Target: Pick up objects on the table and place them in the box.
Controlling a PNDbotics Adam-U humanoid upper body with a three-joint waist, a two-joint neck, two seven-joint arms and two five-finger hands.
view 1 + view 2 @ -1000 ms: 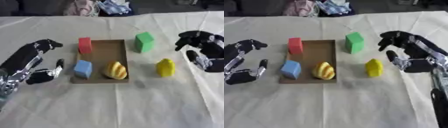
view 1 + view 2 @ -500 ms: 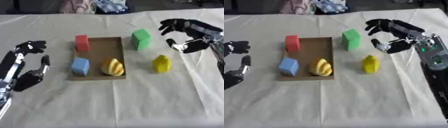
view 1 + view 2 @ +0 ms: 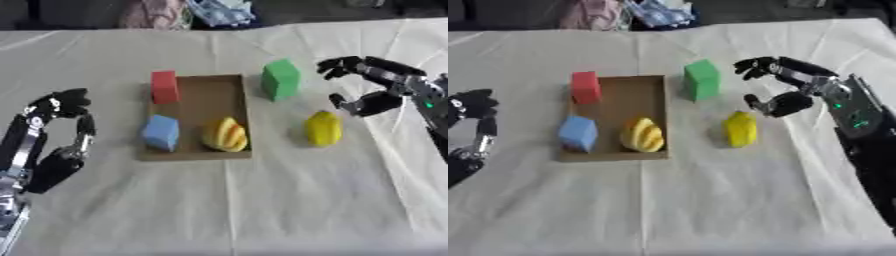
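there, flat cardboard box [image 3: 208, 97] holds a ridged yellow lump [image 3: 226, 135].

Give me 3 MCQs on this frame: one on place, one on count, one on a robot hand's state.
1. Where is the green block?
A. on the cloth, right of the box
B. inside the box
C. in the left robot hand

2. How many blocks stand on the box's left edge?
A. none
B. two
C. four

3. What is the right robot hand doing?
A. gripping the yellow object
B. pressing flat on the box
C. open, holding nothing, beside the green block

Key:
1 A: the green block stands on the cloth outside the box's right wall.
2 B: the red block and the blue block sit along the left edge.
3 C: its fingers are spread with nothing between them, and the yellow object lies apart from it on the cloth.
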